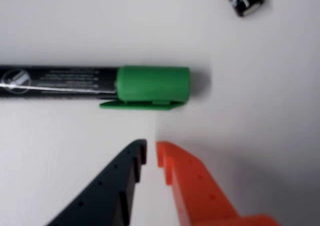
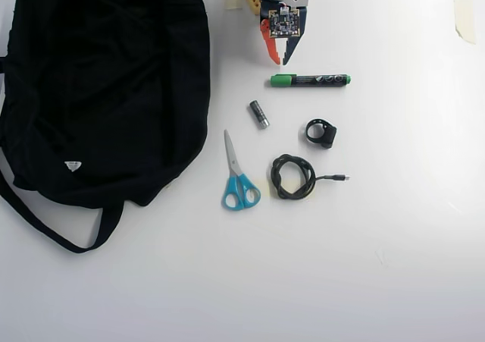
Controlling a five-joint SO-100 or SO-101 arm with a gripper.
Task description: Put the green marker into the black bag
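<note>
The gripper [image 1: 151, 151], fingers nearly together and holding nothing, hangs just beside the green marker [image 1: 100, 83] near its cap, with the black bag [image 2: 98, 84] well apart

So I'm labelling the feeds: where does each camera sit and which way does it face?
Wrist view: rides on the arm, looking down past the nearly closed jaws of the gripper at the green marker.
Overhead view: fixed above, looking straight down at the table, the black bag and the arm at the top edge.
Both show the marker and the small battery.
</note>
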